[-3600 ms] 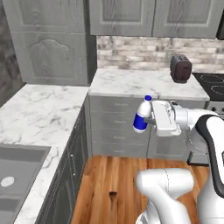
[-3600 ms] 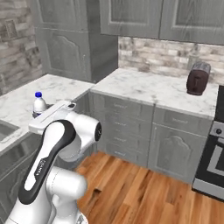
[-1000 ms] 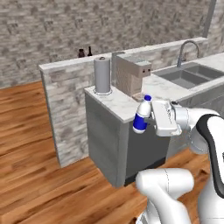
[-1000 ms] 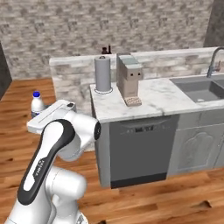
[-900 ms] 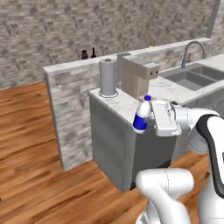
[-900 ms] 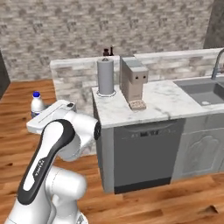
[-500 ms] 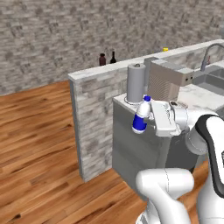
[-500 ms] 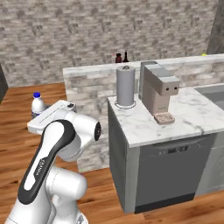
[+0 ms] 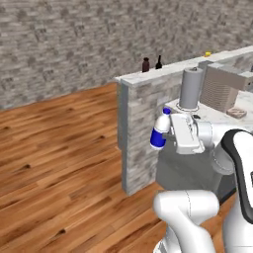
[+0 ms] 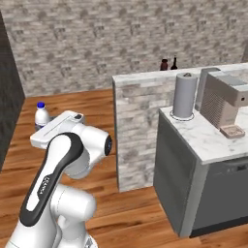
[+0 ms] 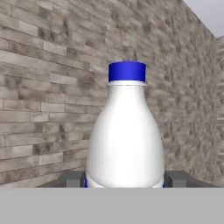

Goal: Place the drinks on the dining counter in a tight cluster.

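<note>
The water bottle (image 9: 159,132) sits mid-frame, pinched upright in the gripper (image 9: 168,134). The two dark bottles (image 9: 151,63) wait at upper right on the dining counter (image 9: 148,74). A bump could knock them over.

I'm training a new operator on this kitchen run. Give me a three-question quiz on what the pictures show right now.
1. True or false: the end effector is shut on the water bottle.
2. What colour is that bottle's cap? A) red B) blue C) green
3. How many dark bottles stand on the dining counter?

Key: 1 true; 2 B; 3 two, side by side, the slim-necked wine bottle being the right-hand one in the left base view.
</note>
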### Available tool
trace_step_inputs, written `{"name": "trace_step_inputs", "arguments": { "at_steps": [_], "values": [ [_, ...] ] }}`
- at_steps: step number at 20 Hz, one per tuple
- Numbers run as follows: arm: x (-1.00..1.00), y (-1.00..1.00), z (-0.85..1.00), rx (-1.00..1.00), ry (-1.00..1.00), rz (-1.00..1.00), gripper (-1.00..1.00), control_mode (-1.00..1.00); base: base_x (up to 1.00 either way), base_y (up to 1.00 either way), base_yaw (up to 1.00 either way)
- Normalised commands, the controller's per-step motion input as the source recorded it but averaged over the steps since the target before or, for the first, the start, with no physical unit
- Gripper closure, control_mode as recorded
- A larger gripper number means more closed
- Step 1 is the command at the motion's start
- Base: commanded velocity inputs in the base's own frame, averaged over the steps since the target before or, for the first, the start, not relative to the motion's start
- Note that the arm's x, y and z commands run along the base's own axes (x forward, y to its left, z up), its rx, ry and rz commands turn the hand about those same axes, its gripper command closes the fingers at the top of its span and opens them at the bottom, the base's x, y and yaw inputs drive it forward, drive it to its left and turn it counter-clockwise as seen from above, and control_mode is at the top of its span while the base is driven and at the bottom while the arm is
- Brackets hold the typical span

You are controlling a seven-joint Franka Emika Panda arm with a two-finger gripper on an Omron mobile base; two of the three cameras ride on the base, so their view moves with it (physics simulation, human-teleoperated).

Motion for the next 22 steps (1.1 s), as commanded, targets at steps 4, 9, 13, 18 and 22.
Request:
{"name": "trace_step_inputs", "arguments": {
  "at_steps": [4,9,13,18,22],
  "values": [
    [0.00,0.00,0.00,0.00,0.00,0.00,1.00,1.00,0.36,1.00,-0.15],
    [0.00,0.00,0.00,0.00,0.00,0.00,1.00,1.00,0.69,1.00,-0.28],
    [0.00,0.00,0.00,0.00,0.00,0.00,1.00,1.00,0.84,1.00,-0.41],
    [0.00,0.00,0.00,0.00,0.00,0.00,1.00,1.00,0.86,1.00,-0.44],
    [0.00,0.00,0.00,0.00,0.00,0.00,1.00,1.00,0.87,1.00,-0.42]
  ]
}}
